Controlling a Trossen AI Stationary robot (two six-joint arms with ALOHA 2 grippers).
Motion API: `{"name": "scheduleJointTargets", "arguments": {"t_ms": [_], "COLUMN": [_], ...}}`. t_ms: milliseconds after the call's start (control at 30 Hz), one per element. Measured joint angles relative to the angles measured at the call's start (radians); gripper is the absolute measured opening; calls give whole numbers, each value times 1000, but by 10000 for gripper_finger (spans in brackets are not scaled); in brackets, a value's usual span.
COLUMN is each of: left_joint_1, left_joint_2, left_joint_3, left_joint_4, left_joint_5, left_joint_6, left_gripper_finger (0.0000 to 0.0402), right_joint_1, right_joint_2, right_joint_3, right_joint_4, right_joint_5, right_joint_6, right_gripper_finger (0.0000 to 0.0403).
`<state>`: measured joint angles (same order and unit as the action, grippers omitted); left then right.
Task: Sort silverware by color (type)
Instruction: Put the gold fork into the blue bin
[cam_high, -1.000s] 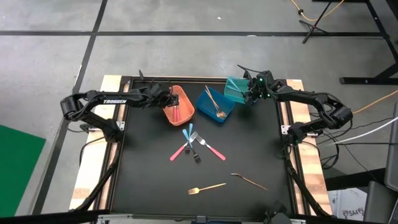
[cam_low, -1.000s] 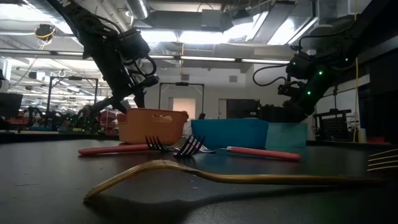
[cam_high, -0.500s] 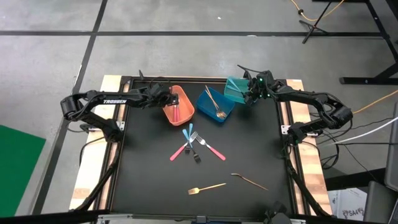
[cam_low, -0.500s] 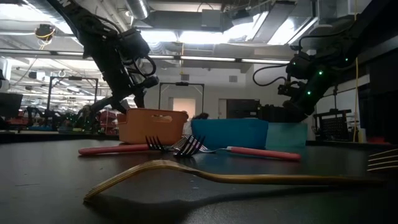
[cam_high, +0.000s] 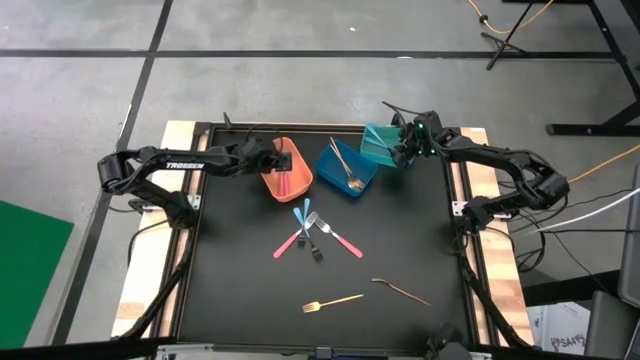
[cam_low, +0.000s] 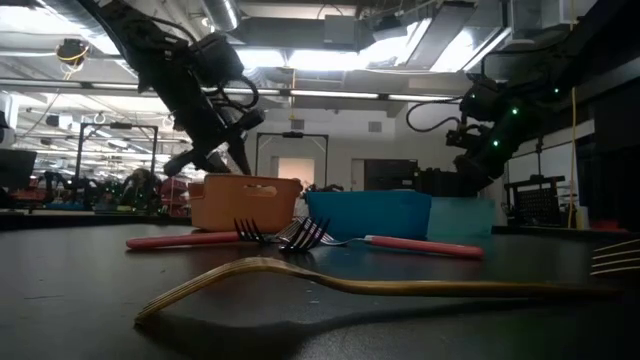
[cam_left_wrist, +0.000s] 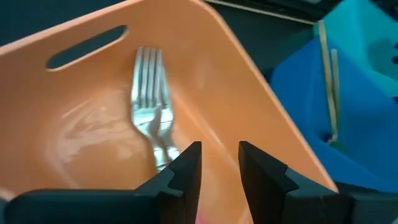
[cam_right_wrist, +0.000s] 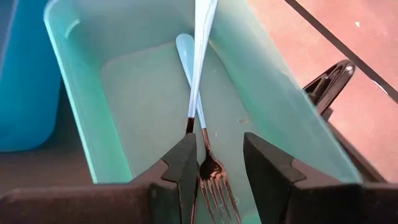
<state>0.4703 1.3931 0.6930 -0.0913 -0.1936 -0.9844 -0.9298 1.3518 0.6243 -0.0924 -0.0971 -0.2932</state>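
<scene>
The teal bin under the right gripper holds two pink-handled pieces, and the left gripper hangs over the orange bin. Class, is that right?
One slip: the right wrist view shows light-blue handles in the teal bin, not pink. The left gripper does hang over the orange bin.

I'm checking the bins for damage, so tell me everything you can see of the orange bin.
The orange bin is a rectangular, smooth plastic tub with sloped walls and a slot handle cut into one end wall. It sits upright at the table's far side, beside the blue bin. Two metal-headed forks lie inside. The left pincer hovers over it, open. No damage shows.
</scene>
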Motion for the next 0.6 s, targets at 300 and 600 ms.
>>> {"name": "scheduleJointTargets", "arguments": {"t_ms": [300,600], "left_joint_1": [-31,-59], "left_joint_2": [-10,-9], "left_joint_3": [0,0], "left_joint_4": [86,128], "left_joint_5": [1,-10], "left_joint_6": [66,128], "left_gripper_finger": [100,100], "right_joint_1": [0,1], "right_joint_2": [-78,-161], "right_joint_3": [124,199], "right_joint_4": [-202,-304], "right_joint_5": [0,-244], "right_joint_6": [7,140], "right_gripper_finger": [124,124]}}
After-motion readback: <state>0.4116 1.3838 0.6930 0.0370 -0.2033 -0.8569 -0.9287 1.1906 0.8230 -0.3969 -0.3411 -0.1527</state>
